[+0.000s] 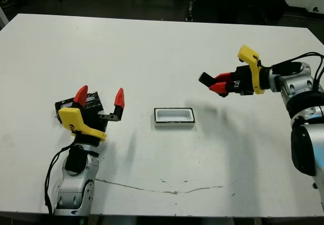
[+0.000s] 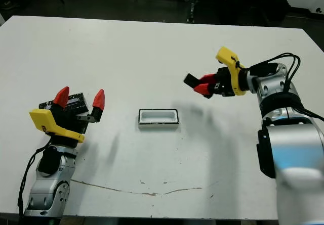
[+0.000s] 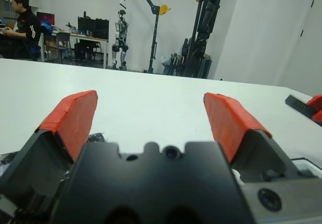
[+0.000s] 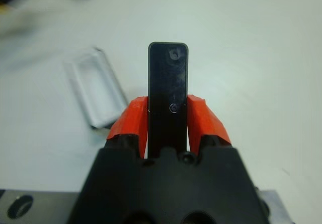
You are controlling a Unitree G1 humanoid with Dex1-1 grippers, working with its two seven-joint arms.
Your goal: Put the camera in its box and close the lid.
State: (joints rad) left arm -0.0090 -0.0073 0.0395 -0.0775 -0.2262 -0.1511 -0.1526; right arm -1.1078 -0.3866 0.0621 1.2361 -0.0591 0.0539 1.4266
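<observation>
The camera (image 1: 205, 78), a slim black bar, is clamped between the red fingers of my right gripper (image 1: 215, 82), which hangs above the table to the right of the box and slightly beyond it. In the right wrist view the camera (image 4: 168, 83) sticks out past the fingertips, with the box (image 4: 95, 88) lying off to one side. The box (image 1: 174, 117) is a small white-lined tray with a dark rim, lying uncovered at the table's middle. My left gripper (image 1: 99, 97) stands open at the left, directly over the black lid (image 1: 93, 102), and partly hides it.
A thin dark crack line (image 1: 162, 188) runs across the white table (image 1: 152, 48) near its front edge. Past the table's far edge are dark floor and equipment stands; a person (image 3: 22, 17) sits far off in the room.
</observation>
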